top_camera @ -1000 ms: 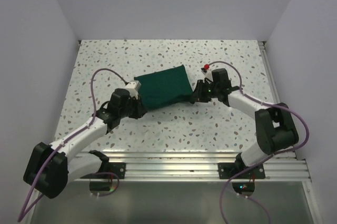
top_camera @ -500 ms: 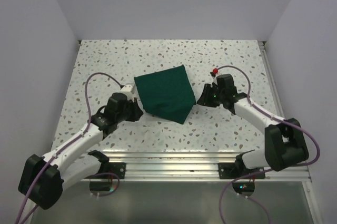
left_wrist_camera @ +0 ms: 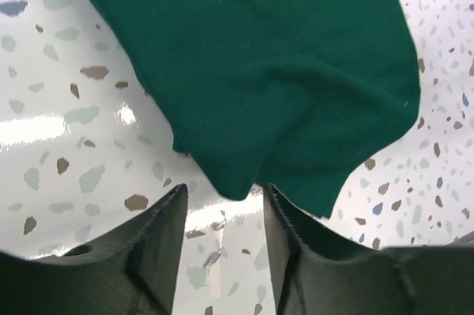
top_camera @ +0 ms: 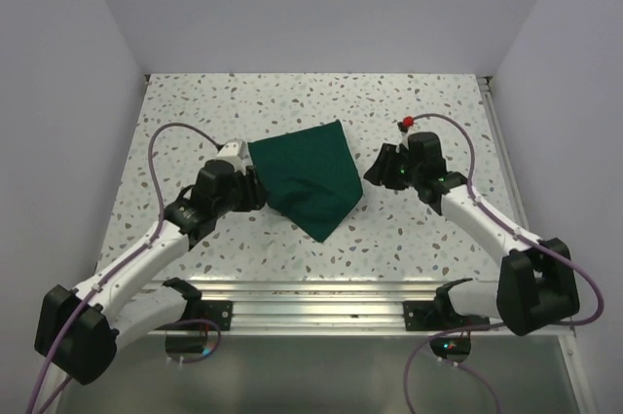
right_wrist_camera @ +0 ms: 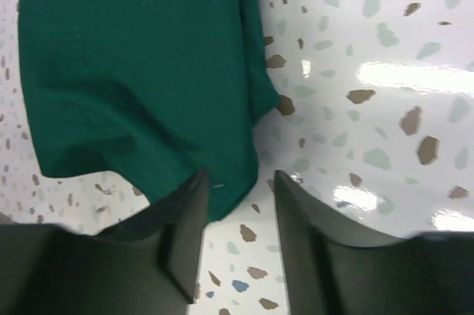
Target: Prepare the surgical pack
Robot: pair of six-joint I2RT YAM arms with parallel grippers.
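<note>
A speckled table (top_camera: pixel 195 112) stands between plain white walls (top_camera: pixel 321 5).

Green cloth (left_wrist_camera: pixel 274 70), left tool (left_wrist_camera: pixel 224 207) parted, speckled table (left_wrist_camera: pixel 67 130)

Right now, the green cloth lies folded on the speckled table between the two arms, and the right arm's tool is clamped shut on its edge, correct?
Not quite. The cloth does lie folded on the table there, but the right tool is not clamped on it. Its jaws stand open by the cloth's edge, as the right wrist view shows.
</note>
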